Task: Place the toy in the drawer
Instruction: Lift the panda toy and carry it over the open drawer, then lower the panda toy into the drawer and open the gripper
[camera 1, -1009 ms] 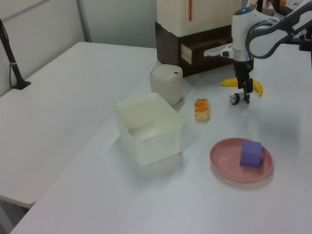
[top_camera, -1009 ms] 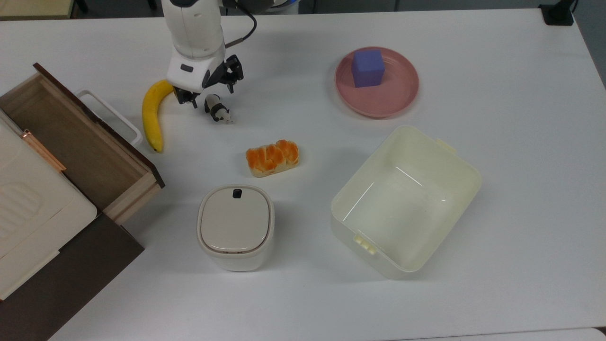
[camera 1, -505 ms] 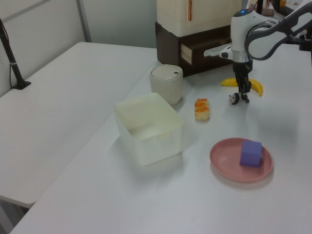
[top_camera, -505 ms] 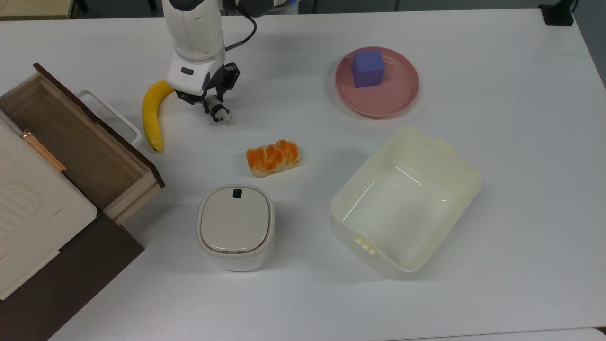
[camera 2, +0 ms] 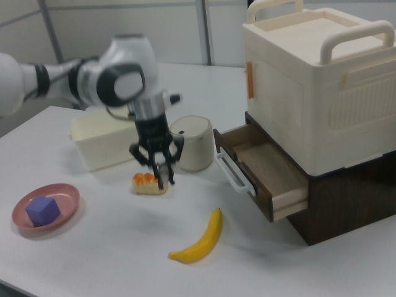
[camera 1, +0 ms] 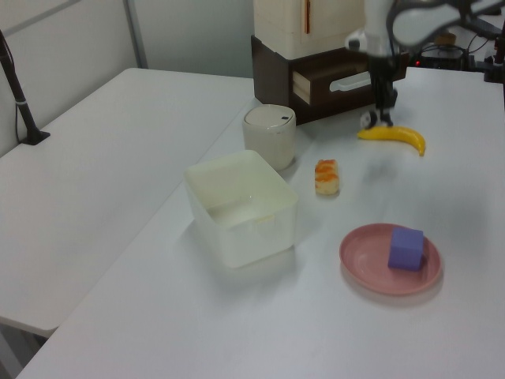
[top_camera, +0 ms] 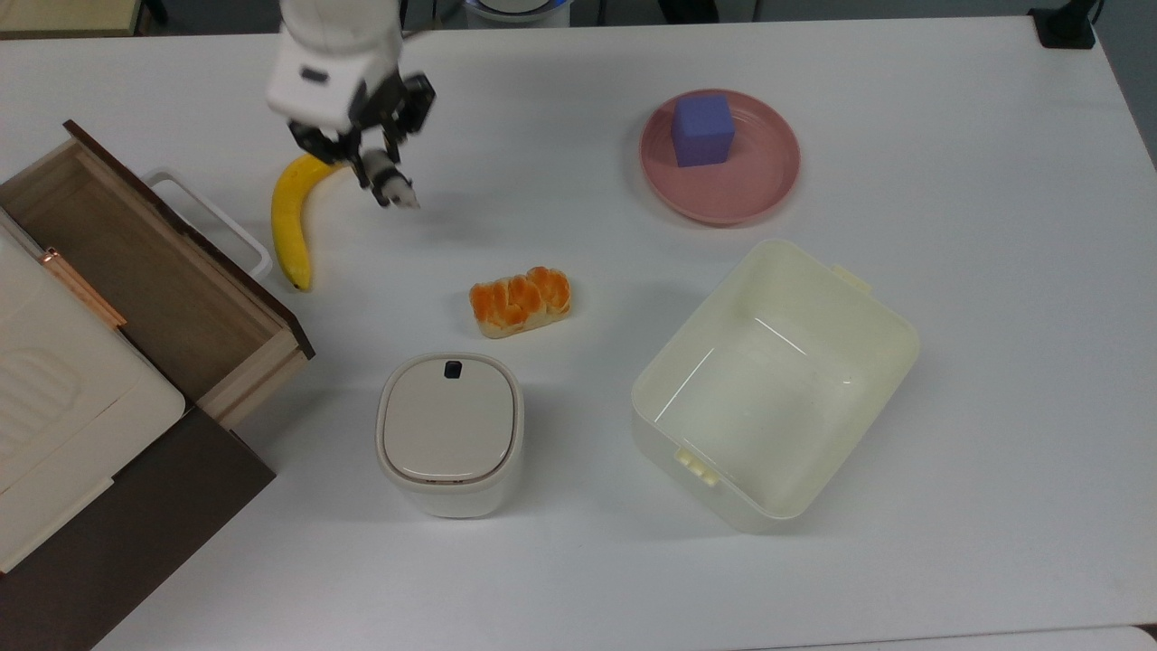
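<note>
Tiny black-and-white toy (top_camera: 387, 183) pinched in my end effector (top_camera: 378, 174); now lifted off desk (top_camera: 949, 181), beside banana (top_camera: 291, 217).

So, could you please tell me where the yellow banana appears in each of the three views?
Top view: yellow banana, upper left, beside the open light-wood drawer.
Left view: upper right, in front of the drawer.
Right view: lower centre, left of the drawer.
Shared landmark: the drawer's white bar handle.
</note>
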### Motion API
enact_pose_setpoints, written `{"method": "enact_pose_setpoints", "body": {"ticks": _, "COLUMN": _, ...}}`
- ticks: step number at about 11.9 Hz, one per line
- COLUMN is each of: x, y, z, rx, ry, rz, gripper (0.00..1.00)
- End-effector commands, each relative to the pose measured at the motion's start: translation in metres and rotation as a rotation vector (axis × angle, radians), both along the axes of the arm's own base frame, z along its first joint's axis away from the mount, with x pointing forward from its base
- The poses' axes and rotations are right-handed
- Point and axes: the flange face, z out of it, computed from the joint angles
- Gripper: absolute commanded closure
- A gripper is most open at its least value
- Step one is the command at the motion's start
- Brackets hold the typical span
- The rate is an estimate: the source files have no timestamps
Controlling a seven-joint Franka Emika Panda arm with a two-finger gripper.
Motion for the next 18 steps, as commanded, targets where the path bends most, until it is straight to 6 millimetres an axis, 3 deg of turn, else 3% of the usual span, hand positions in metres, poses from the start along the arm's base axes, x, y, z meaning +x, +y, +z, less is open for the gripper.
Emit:
{"method": "enact_pose_setpoints", "body": {"ticks": 1, "x": 0.013, "y": -0.005, "z": 0.084, "rx": -0.024, "ry": -0.060, "rz": 0.055, "gripper": 0.79}}
{"method": "enact_pose_setpoints", "body": {"ticks": 3, "x": 0.023, "y": -0.025, "z": 0.115, "rx": -0.061, "ry": -0.132, "rz": 0.095, "gripper": 0.79}}
{"method": "enact_pose_setpoints", "body": {"ticks": 4, "x": 0.028, "y": -0.047, "z": 0.126, "rx": -0.082, "ry": -0.171, "rz": 0.125, "gripper": 0.76}}
{"method": "enact_pose_setpoints", "body": {"ticks": 6, "x": 0.035, "y": -0.078, "z": 0.126, "rx": -0.122, "ry": -0.229, "rz": 0.173, "gripper": 0.75}}
{"method": "enact_pose_setpoints", "body": {"ticks": 9, "x": 0.058, "y": -0.127, "z": 0.100, "rx": -0.203, "ry": -0.344, "rz": 0.213, "gripper": 0.75}}
{"method": "enact_pose_setpoints", "body": {"ticks": 10, "x": 0.061, "y": -0.136, "z": 0.094, "rx": -0.218, "ry": -0.353, "rz": 0.234, "gripper": 0.66}}
{"method": "enact_pose_setpoints", "body": {"ticks": 12, "x": 0.069, "y": -0.148, "z": 0.072, "rx": -0.233, "ry": -0.348, "rz": 0.271, "gripper": 0.59}}
{"method": "enact_pose_setpoints", "body": {"ticks": 13, "x": 0.075, "y": -0.150, "z": 0.065, "rx": -0.264, "ry": -0.361, "rz": 0.300, "gripper": 0.47}}
{"method": "enact_pose_setpoints", "body": {"ticks": 14, "x": 0.078, "y": -0.150, "z": 0.061, "rx": -0.291, "ry": -0.365, "rz": 0.317, "gripper": 0.45}}
{"method": "enact_pose_setpoints", "body": {"ticks": 15, "x": 0.080, "y": -0.151, "z": 0.056, "rx": -0.288, "ry": -0.359, "rz": 0.313, "gripper": 0.35}}
{"method": "enact_pose_setpoints", "body": {"ticks": 18, "x": 0.078, "y": -0.144, "z": 0.064, "rx": -0.265, "ry": -0.381, "rz": 0.264, "gripper": 0.35}}
